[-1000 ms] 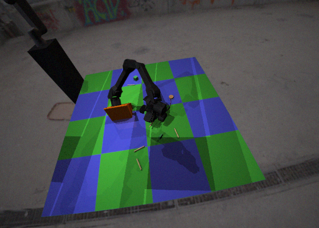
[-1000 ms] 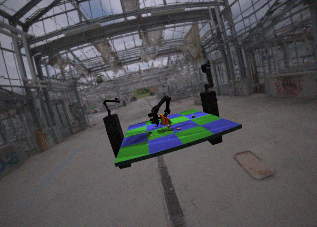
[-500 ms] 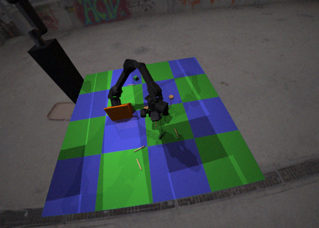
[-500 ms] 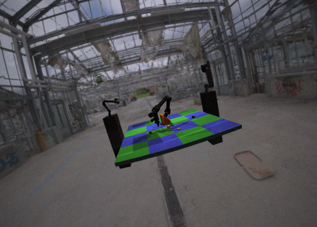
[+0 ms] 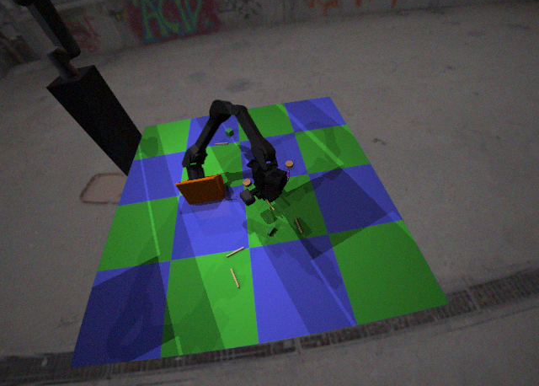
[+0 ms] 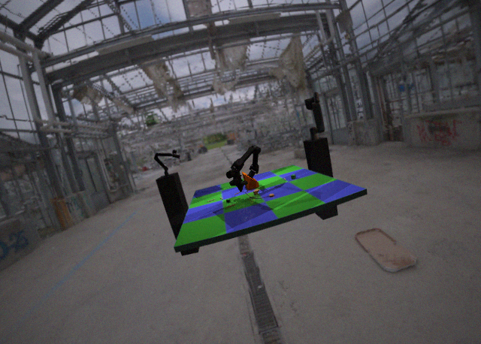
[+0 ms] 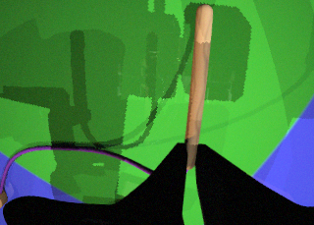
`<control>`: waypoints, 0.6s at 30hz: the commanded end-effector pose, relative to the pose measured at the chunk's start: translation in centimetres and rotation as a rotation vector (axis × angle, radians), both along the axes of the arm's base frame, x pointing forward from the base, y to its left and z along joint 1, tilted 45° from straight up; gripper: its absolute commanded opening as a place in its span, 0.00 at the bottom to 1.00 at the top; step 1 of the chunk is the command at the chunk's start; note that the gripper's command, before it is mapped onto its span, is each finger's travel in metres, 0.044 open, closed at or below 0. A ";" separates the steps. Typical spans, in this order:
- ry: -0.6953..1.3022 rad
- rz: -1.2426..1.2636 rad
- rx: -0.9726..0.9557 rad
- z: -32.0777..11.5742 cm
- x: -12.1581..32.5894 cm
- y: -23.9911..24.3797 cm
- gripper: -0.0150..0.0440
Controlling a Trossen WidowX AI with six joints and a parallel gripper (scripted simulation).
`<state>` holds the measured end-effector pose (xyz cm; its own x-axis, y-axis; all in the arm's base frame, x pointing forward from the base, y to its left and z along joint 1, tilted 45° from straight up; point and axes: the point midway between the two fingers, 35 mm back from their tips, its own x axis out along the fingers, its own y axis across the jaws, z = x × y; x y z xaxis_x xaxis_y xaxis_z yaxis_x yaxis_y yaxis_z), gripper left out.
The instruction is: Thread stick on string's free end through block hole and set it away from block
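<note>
So the arm we've got here [image 5: 248, 122] [image 6: 243, 160] is pretty much all black, chunky angular links with knobbly joints, two long straight segments meeting at a bulky elbow, and we can't spot any coloured trim on it. Just behind our gripper [image 5: 257, 198] [image 6: 240, 188] [image 7: 190, 148] there's a blocky dark wrist cluster, and down at the tool the two fingers are plain matte black, broad at the back and tapering to narrow, blunt tips; screws or markings are too dark to make out, honestly.
</note>
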<state>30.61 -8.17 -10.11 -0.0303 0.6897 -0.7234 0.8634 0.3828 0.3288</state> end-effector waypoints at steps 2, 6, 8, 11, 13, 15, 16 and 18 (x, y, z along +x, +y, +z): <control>-0.130 0.132 0.008 0.3 0.5 0.2 0.25; -0.232 0.238 0.012 0.4 0.7 0.4 0.25; -0.282 0.291 0.014 0.5 0.9 0.4 0.25; -0.358 0.370 0.017 0.6 1.0 0.5 0.25; -0.409 0.423 0.019 0.6 1.2 0.6 0.25; -0.460 0.476 0.021 0.7 1.3 0.7 0.25; -0.485 0.503 0.022 0.7 1.3 0.7 0.25; -0.536 0.556 0.024 0.8 1.5 0.8 0.25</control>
